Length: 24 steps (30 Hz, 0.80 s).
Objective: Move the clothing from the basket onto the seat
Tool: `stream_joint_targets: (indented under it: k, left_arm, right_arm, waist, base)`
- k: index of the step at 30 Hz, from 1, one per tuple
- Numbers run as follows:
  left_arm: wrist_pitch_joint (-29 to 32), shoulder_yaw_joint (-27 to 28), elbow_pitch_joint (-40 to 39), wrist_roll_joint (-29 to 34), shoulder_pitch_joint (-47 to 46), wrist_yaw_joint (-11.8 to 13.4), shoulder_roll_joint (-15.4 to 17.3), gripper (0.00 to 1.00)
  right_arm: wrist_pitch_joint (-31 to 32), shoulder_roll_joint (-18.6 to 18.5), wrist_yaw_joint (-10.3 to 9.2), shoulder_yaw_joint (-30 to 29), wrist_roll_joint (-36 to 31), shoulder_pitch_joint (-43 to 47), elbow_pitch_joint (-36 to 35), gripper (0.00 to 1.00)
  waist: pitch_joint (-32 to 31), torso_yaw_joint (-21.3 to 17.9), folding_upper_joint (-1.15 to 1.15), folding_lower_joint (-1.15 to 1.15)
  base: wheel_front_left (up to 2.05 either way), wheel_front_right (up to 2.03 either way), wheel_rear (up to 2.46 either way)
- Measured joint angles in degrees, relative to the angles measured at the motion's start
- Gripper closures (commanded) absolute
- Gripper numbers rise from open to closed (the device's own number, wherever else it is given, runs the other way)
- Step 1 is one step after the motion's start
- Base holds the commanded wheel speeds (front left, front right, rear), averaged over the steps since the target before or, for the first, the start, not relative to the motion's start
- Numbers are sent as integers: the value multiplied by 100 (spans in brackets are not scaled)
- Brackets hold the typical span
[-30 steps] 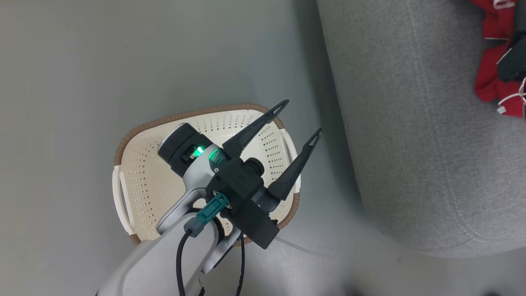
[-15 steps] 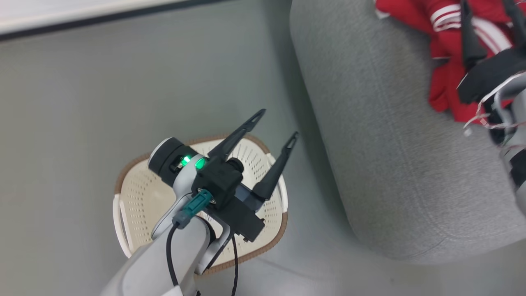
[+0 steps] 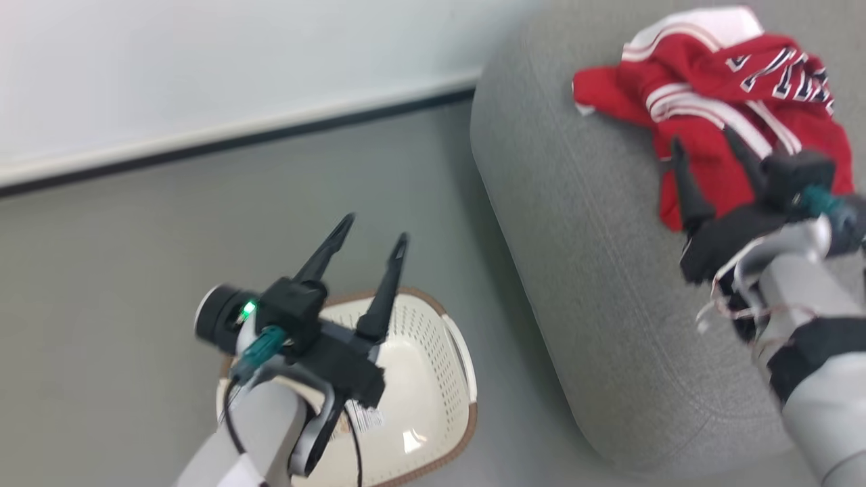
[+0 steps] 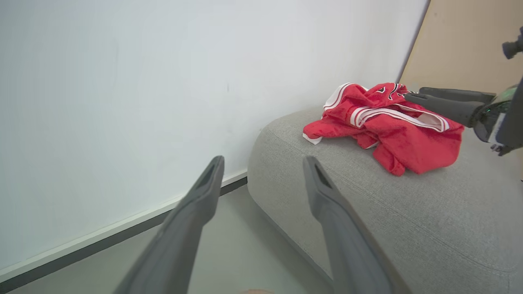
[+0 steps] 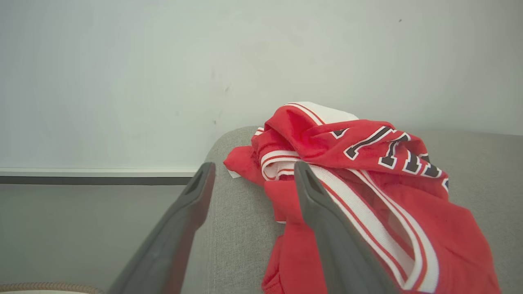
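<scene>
The left gripper point(image 3: 375, 230) is hanging over the basket point(image 3: 454, 352). Its two fingers are spread apart and gripping nothing, with the tips pointing toward the wall point(image 3: 203, 61). The basket is sitting on the floor point(image 3: 135, 257) directly beneath this gripper's wrist. The seat point(image 3: 582, 257) is lying off to the gripper's right, apart from the basket.

The right gripper point(image 3: 701, 137) is hovering over the seat, its fingers likewise parted with nothing between them. The clothing point(image 3: 717, 88) is lying in a crumpled heap on the seat, just ahead of and under this gripper's fingertips. In the right wrist view the heap is spreading ahead and to the right of the fingers, with dark lettering showing on top. Whether the fingertips are touching the fabric, I cannot tell.

From the left gripper, the heap is lying well ahead and to the right, and the right gripper's fingers are reaching in beside it.
</scene>
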Motion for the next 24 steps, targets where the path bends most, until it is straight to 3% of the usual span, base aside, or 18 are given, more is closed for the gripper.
stream_joint_targets:
  k: [9, 13, 19, 24]
  left_arm:
    - [-96, 471, 238, -342, 725, 248, 113, 0]
    - [-129, 750, 212, -449, 1126, 361, 338, 0]
    - [-174, 1121, 7, -444, 1692, 461, 615, 0]
    - [-197, 1460, -133, -501, 2203, 511, 683, 0]
  right_arm:
    - [0, 146, -54, -41, 114, 987, -437, 0]
    - [0, 224, -236, 10, 89, 1538, -849, 0]
    - [-1, 301, -361, 93, -46, 2168, -1525, 0]
    - [-2, 357, -535, 89, -59, 2636, -2109, 0]
  waist:
    - [-741, 198, 0, -1]
    - [-1098, 332, 0, -1]
    - [-1424, 502, 0, 0]
    - [-1623, 616, 0, 0]
  base:
    - [0, 0, 0]
    - [0, 0, 0]
    - [0, 0, 0]
    - [0, 0, 0]
